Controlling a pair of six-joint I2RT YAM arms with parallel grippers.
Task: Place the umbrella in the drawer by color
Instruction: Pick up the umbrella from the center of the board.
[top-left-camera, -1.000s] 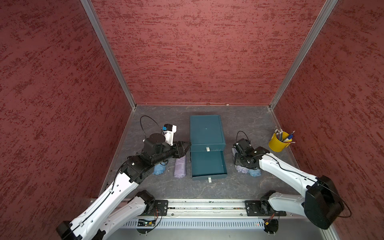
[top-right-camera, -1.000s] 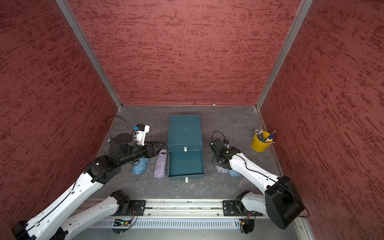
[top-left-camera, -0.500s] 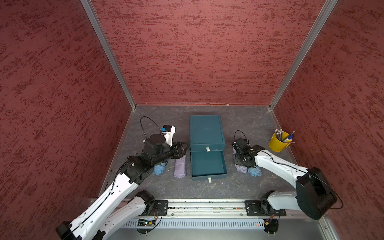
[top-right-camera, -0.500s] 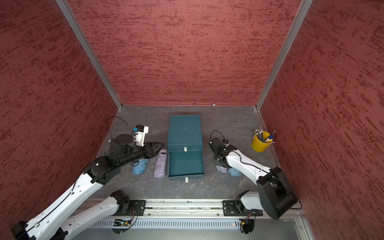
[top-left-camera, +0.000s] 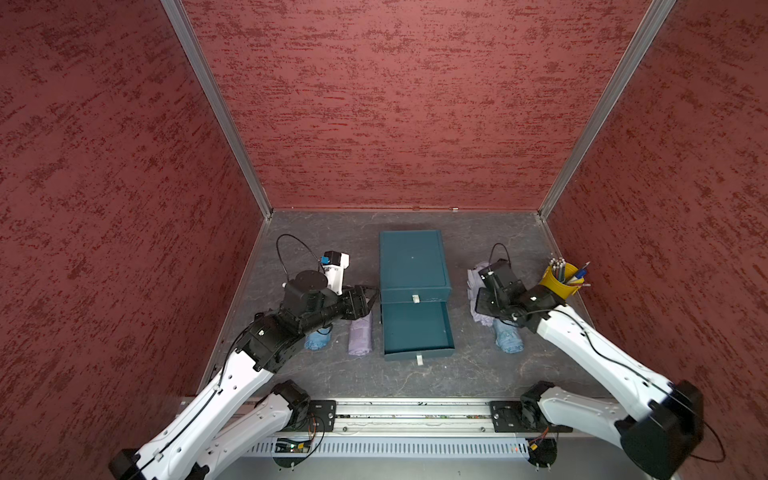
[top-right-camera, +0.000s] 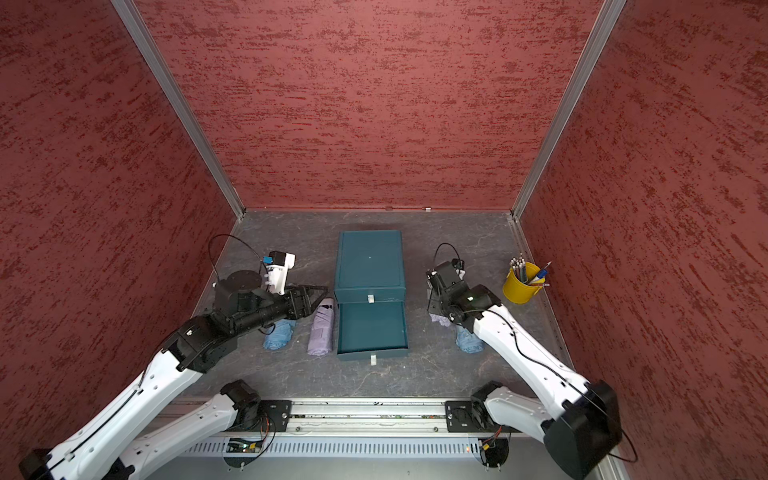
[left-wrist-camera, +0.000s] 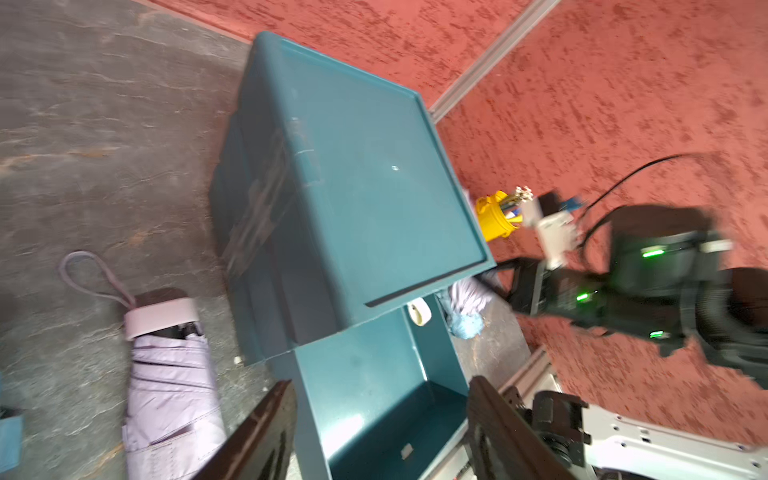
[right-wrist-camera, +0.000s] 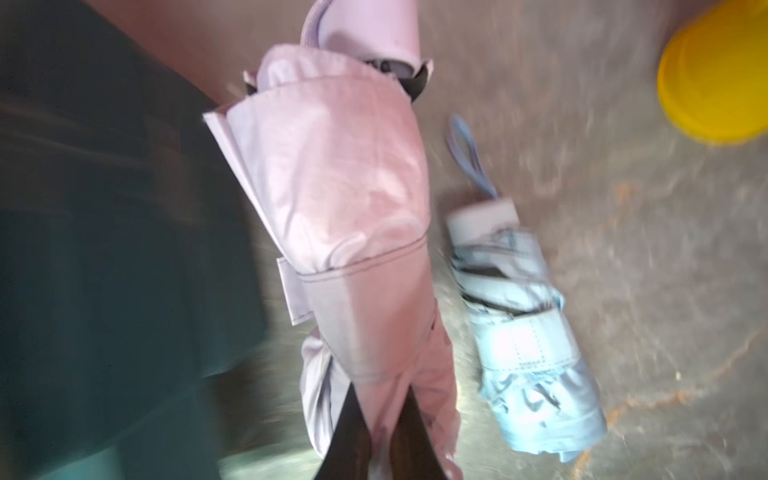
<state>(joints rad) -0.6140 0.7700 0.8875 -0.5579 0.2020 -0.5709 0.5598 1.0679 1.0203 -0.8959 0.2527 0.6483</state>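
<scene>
Right gripper (right-wrist-camera: 378, 440) is clamped on loose fabric at one end of a folded lilac umbrella (right-wrist-camera: 332, 187). I cannot tell whether the umbrella is clear of the floor. Left gripper (left-wrist-camera: 380, 436) hangs with its jaws spread and empty at the open drawer's left edge.

In both top views the teal drawer cabinet (top-left-camera: 413, 257) sits at centre. Its lower drawer (top-left-camera: 415, 328) is pulled out toward the bottom of the frame and is bare inside. The held umbrella is right of centre, just beside the cabinet, with a pale blue umbrella (top-left-camera: 508, 338) below it. A second lilac umbrella (top-left-camera: 360, 338) and another blue umbrella (top-left-camera: 318, 340) lie left of the drawer. A yellow pencil cup (top-left-camera: 559, 282) stands at far right.

Risks, as I judge them:
- A pinch on fabric alone may slip or let the canopy unfurl.
- The dangling body could catch the drawer wall.
- The two arms could meet above the drawer.
</scene>
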